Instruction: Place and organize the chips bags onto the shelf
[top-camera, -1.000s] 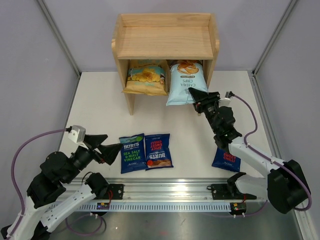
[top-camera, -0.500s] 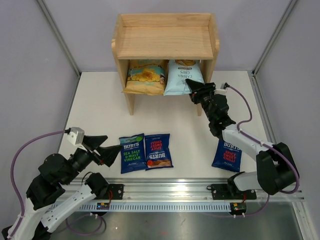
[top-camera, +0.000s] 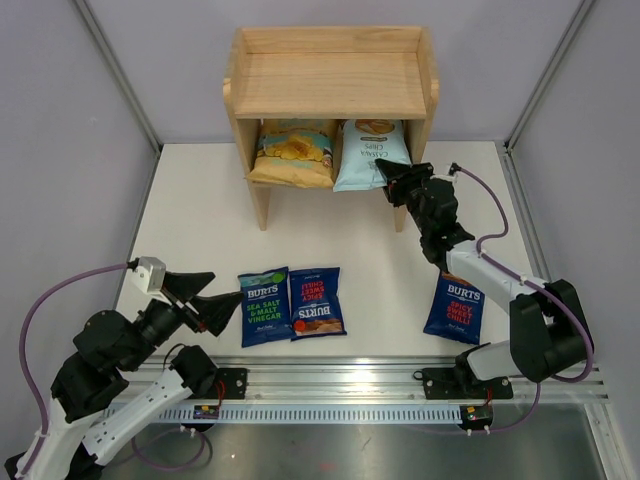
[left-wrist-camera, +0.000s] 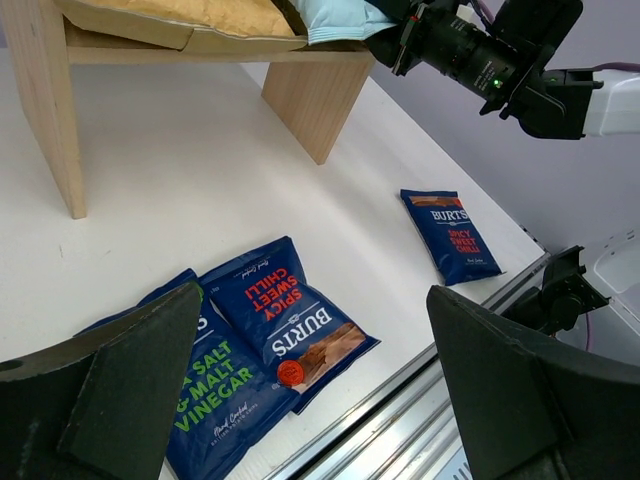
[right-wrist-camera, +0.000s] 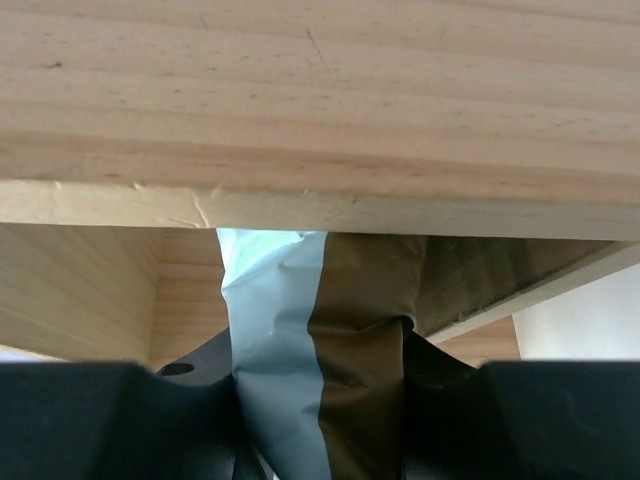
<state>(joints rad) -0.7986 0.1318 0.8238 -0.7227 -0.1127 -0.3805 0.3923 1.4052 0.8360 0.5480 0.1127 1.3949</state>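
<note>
The wooden shelf stands at the back. On its lower tier lie the yellow-and-teal bag and the pale blue cassava bag. My right gripper is shut on the cassava bag's near edge, just under the shelf board. Two dark blue BURTS bags lie side by side in front, sea salt and spicy chilli; both show in the left wrist view. A third BURTS bag lies at the right. My left gripper is open and empty beside the sea salt bag.
The shelf's upper tier holds nothing. A metal rail runs along the table's near edge. Grey walls enclose the white table. The right arm's cable loops beside the shelf's right leg.
My right gripper has pushed the cassava bag farther back into the lower tier, next to the yellow-and-teal bag. The left arm has shifted slightly and stays open.
</note>
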